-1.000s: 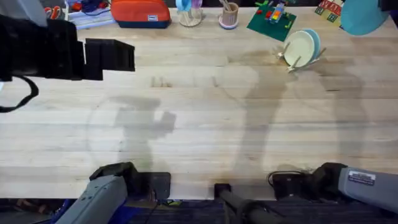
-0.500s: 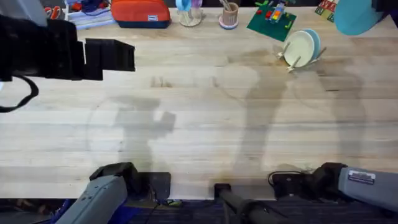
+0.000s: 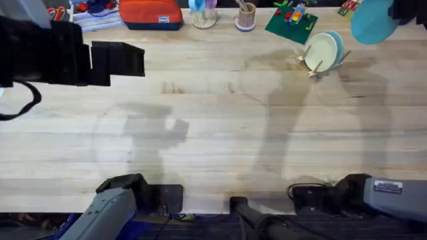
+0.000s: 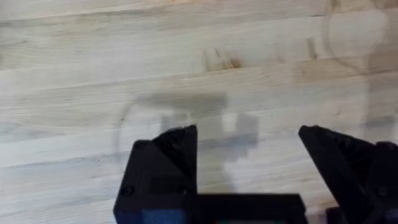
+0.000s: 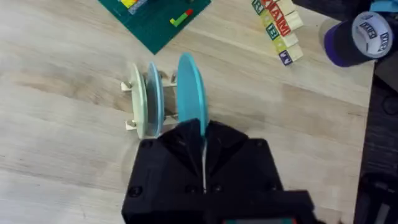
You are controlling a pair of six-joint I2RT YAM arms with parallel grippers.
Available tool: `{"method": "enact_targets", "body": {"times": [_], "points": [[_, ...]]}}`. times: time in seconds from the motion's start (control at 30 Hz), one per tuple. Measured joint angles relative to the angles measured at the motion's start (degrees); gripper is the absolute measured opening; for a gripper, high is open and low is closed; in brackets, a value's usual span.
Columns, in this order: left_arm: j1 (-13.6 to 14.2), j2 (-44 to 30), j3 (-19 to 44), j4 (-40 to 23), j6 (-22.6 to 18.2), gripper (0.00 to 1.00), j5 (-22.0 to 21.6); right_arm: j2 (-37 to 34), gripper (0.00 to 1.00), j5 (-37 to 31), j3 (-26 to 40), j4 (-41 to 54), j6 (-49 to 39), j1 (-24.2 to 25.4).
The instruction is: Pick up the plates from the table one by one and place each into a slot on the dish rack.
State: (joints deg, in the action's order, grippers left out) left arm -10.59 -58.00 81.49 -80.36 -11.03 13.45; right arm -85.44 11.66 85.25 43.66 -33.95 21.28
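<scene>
The large pale wooden plank worktop (image 3: 213,133) lies bare across its middle, with clutter along its far edge: an orange pouch (image 3: 151,15), a round wooden pen cup (image 3: 245,17) and a green brick baseplate (image 3: 291,21). The small pale wooden dish rack (image 3: 319,59) stands near the far right of the worktop, beside the baseplate. Two plates already stand on edge in it: a cream round plastic plate (image 3: 320,50) and a pale blue round plastic plate (image 3: 337,45) just behind it. The turquoise round plastic plate (image 3: 371,21) is off the worktop, held in the air to the right of the rack. In the right wrist view the right hand (image 5: 203,149) is clamped on the upper rim of that plate, which hangs upright and parallel to the racked pair, just beside the pale blue one; whether it has entered a slot cannot be told. No other plate lies on the visible worktop, so by my judgement this is the last plate, and only its seating and release remain. The overhead view gives the rack's place on the worktop; the right wrist view alone shows the grip, plus lettered wooden blocks (image 5: 278,30) and a tape roll (image 5: 372,28). The left wrist view shows the left hand (image 4: 249,146) with fingers apart over bare planks, holding nothing.
</scene>
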Motion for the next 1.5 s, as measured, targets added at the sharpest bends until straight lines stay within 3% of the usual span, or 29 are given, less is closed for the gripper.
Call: {"method": "enact_targets", "body": {"times": [1.5], "points": [[0.0,0.0,0.0,0.0,0.0,0.994,0.0,-7.7,0.027,1.5,0.0,-1.2,-0.6,-0.1]]}}
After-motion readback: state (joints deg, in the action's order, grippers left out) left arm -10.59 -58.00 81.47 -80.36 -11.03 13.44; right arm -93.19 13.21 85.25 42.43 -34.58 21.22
